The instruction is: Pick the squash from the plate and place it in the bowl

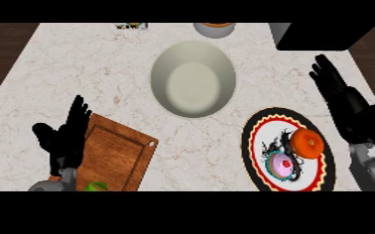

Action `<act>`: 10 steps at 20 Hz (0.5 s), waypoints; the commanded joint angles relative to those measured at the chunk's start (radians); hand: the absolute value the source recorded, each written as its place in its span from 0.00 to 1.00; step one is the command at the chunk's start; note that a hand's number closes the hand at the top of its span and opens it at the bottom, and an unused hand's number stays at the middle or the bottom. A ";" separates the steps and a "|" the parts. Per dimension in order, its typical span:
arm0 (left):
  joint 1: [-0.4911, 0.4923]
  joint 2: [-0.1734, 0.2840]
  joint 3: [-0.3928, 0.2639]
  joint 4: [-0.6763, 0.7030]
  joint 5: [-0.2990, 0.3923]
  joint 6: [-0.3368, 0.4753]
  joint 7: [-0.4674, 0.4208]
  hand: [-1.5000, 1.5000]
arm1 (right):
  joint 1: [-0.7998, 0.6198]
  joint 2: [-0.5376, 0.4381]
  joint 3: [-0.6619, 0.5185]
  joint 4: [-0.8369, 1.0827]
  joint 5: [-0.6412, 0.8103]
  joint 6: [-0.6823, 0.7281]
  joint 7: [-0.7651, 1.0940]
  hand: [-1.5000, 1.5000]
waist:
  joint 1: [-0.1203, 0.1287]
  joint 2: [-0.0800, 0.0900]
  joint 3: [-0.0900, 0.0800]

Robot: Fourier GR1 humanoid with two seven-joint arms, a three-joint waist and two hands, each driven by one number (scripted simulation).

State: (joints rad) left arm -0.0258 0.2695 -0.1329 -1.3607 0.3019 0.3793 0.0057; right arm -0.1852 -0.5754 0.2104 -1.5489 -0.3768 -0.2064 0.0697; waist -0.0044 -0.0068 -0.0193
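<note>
In the head view, the orange squash [308,142] lies on the upper right part of the patterned plate [258,151], with the pale bowl [193,78] up and to the left of it on the marble counter [88,64]. The right hand [341,99] hangs just right of the plate, fingers straight and spread, holding nothing. The left hand [64,139] rests open at the left edge of a wooden cutting board [116,156].

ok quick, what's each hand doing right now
left hand: open, holding nothing, beside the cutting board
right hand: open, holding nothing, beside the plate; squash untouched
</note>
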 commanded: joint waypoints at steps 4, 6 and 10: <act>-0.109 0.018 -0.054 -0.046 -0.077 -0.056 -0.048 0.50 | 0.109 0.033 0.094 -0.012 0.110 -0.014 0.006 1.00 | -0.008 0.005 0.019; -0.141 0.032 -0.115 -0.112 -0.129 -0.076 -0.061 0.50 | 0.161 0.056 0.149 0.028 0.161 -0.034 -0.021 1.00 | -0.010 0.004 0.021; -0.119 0.030 -0.076 -0.091 -0.074 -0.089 -0.036 0.50 | 0.222 0.108 -0.012 0.021 0.327 -0.448 -0.163 0.00 | -0.072 -0.009 0.023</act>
State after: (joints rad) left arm -0.1301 0.2931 -0.2032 -1.4348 0.2302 0.3050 -0.0331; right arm -0.0392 -0.5756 0.2570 -1.5103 -0.1068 -0.4260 0.0147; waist -0.0486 -0.0112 -0.0040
